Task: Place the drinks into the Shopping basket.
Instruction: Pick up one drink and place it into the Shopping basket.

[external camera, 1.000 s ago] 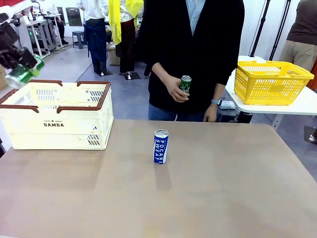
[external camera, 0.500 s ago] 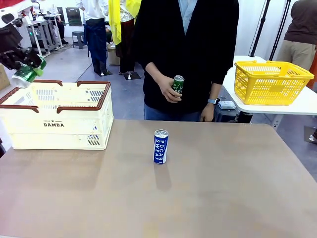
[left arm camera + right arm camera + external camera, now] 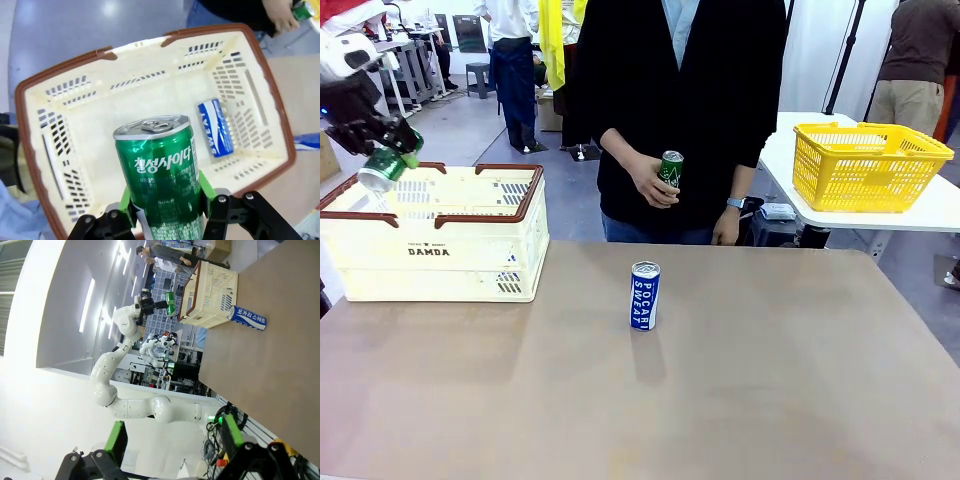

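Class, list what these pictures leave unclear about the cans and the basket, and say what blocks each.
1. Front view: Shopping basket floor, hidden by its near wall.
2. Front view: person's green can lettering, too small, partly under fingers.
3. Left wrist view: basket floor behind the held green can, hidden by that can.

A brown tabletop [image 3: 770, 380] spreads across the front view. At 12 o'clock, behind its far edge, stands a person in a dark jacket [image 3: 710, 110]. At 2 o'clock a yellow mesh basket [image 3: 868, 165] sits on a white side table [image 3: 930, 217].
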`<state>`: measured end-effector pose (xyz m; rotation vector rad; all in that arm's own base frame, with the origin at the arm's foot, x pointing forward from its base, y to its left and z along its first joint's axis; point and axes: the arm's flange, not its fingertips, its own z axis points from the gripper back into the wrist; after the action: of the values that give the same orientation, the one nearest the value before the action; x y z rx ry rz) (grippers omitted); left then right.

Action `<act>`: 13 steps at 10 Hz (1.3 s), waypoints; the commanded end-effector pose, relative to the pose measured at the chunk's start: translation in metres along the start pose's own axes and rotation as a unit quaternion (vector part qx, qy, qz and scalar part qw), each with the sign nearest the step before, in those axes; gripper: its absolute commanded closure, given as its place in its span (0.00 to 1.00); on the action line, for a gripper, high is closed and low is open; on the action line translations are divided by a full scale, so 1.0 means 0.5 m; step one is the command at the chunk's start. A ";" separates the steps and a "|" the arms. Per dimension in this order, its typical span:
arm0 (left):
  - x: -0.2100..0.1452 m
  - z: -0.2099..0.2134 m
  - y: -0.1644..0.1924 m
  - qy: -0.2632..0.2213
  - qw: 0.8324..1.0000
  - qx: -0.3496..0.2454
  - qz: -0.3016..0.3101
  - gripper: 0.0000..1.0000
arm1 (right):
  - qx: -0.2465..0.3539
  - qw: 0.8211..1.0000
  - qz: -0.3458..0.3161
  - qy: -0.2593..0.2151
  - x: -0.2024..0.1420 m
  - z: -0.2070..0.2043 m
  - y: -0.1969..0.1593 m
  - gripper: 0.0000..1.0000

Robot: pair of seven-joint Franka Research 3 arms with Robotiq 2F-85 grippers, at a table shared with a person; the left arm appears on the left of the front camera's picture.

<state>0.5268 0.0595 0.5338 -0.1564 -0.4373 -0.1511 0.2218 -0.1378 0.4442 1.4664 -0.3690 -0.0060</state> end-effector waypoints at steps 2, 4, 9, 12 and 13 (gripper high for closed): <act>0.000 -0.103 0.003 0.005 0.999 0.032 0.038 1.00 | 0.006 1.000 -0.008 -0.005 0.007 0.001 0.015 0.00; 0.004 -0.158 0.018 -0.005 0.998 0.037 0.058 1.00 | 0.006 1.000 -0.008 -0.005 0.007 0.001 0.015 0.00; 0.066 -0.298 0.044 0.081 0.991 0.047 0.091 1.00 | 0.006 1.000 -0.008 -0.005 0.007 0.001 0.015 0.00; 0.064 -0.325 0.052 0.104 0.988 0.050 0.102 1.00 | 0.006 1.000 -0.008 -0.005 0.007 0.001 0.015 0.00; 0.068 -0.334 0.052 0.118 0.985 0.056 0.108 1.00 | 0.006 1.000 -0.008 -0.005 0.007 0.001 0.015 0.00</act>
<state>0.6218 0.0519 0.3863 -0.0996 -0.2140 0.0407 0.2217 -0.1378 0.4443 1.4670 -0.3690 -0.0061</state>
